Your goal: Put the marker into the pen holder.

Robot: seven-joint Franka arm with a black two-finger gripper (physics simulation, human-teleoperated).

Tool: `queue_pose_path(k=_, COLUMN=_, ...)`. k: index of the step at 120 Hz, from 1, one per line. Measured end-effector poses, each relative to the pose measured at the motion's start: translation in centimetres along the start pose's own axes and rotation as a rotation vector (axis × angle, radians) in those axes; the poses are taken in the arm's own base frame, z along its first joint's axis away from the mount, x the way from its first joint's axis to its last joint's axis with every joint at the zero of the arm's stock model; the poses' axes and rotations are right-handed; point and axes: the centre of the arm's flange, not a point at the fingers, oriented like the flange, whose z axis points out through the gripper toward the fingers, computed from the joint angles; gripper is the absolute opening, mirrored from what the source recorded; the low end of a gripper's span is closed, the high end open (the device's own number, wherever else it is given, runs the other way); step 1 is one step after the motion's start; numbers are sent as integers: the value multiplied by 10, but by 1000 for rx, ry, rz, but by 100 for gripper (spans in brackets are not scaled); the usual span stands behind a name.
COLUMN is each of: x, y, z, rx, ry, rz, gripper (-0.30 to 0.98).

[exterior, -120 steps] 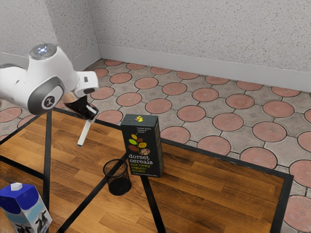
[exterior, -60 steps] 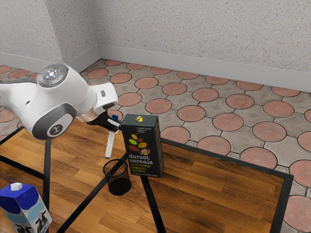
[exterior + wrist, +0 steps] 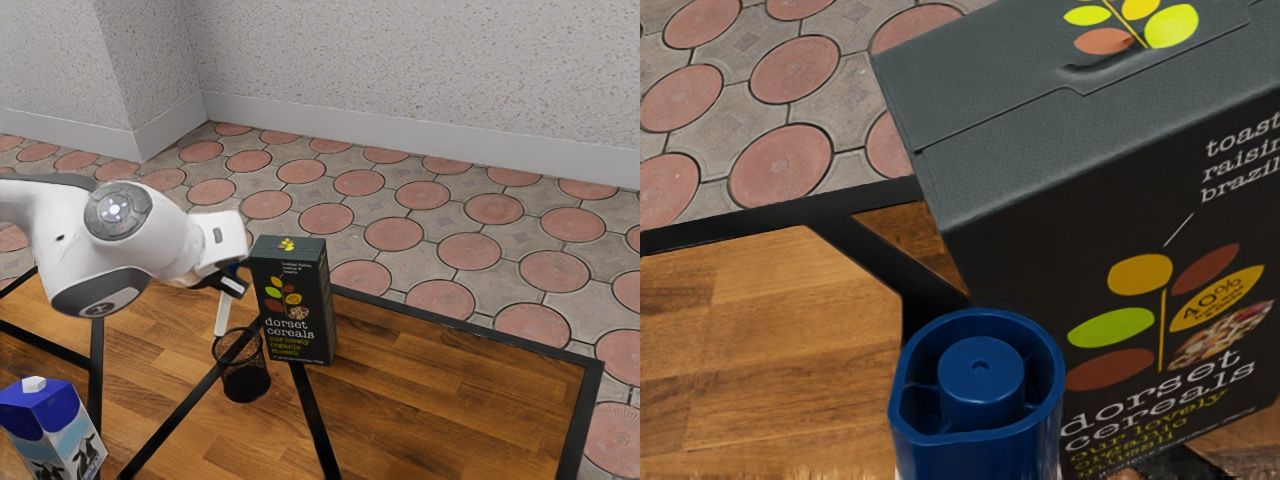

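Here's the gripper (image 3: 234, 284), pinched around the marker (image 3: 223, 312), holding it nearly upright, blue end (image 3: 981, 370) up, white end down! That lower end hangs right by the pen holder's (image 3: 245, 380) rim, but whether it's over the opening, I can't tell. And the cereal box (image 3: 293, 310) is right beside the gripper, very close quarters

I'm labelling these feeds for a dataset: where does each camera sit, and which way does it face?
Exterior view: at the arm's side, looking down over the table toward the wall; the arm enters from the exterior view's left, its end effector holding the marker.
Wrist view: on the arm's hand, facing down past the marker's blue end to the table and floor.
Shared: marker, cereal box, table, floor.
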Motion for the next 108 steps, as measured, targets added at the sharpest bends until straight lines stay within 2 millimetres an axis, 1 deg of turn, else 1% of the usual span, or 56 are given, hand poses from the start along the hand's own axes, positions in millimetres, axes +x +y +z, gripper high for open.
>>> queue_pose_path(k=10, x=-7, y=0, z=-2, rx=7, ry=3, rz=-23, gripper=-10)
queue_pose_path(k=24, x=-10, y=2, z=-2, rx=9, ry=5, rz=-59, gripper=-9)
queue_pose_path(k=46, x=-12, y=18, z=-2, rx=-11, ry=5, rz=-88, gripper=-6)
queue_pose_path(k=56, x=-13, y=28, z=-4, rx=-18, ry=9, rz=-90, gripper=-6)
queue_pose_path(k=76, x=-14, y=32, z=-4, rx=-20, ry=8, rz=-120, gripper=-6)
queue_pose_path(k=96, x=-15, y=31, z=10, rx=-7, ry=-12, rz=-120, gripper=-6)
queue_pose_path(k=108, x=-15, y=32, z=12, rx=-4, ry=-13, rz=-121, gripper=-6)
